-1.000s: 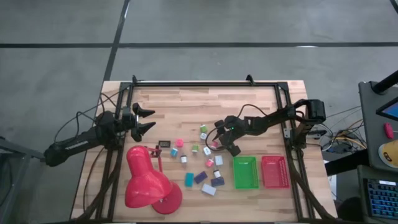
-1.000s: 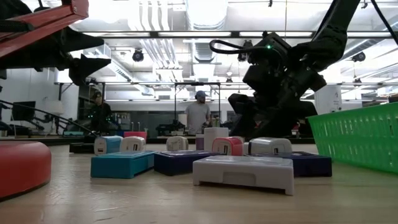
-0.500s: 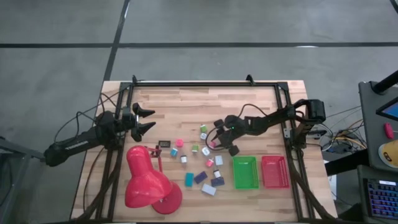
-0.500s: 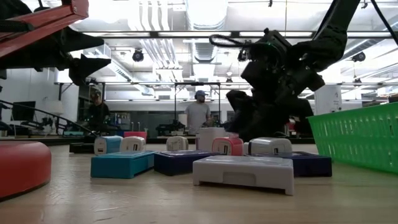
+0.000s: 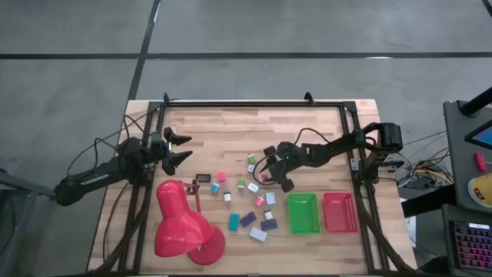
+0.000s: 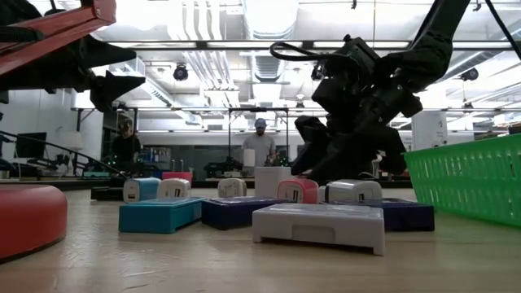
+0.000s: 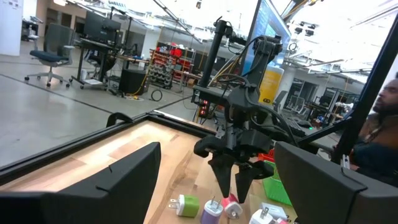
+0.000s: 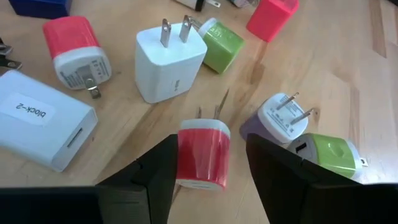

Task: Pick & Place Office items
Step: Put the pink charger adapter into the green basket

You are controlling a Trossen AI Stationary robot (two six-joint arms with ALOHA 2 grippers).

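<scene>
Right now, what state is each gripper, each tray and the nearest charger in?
left gripper: open, empty, above table's left side.
right gripper: open, straddling red charger.
red charger: on the table, not clamped.
green tray: empty.
red tray: empty.

A red desk lamp (image 5: 184, 225) lies at seven o'clock; green tray (image 5: 303, 213) and red tray (image 5: 340, 212) sit side by side at four o'clock.

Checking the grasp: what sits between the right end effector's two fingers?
A red-and-white plug charger, prongs pointing away, sits between the right end effector's fingers in the right wrist view.
</scene>
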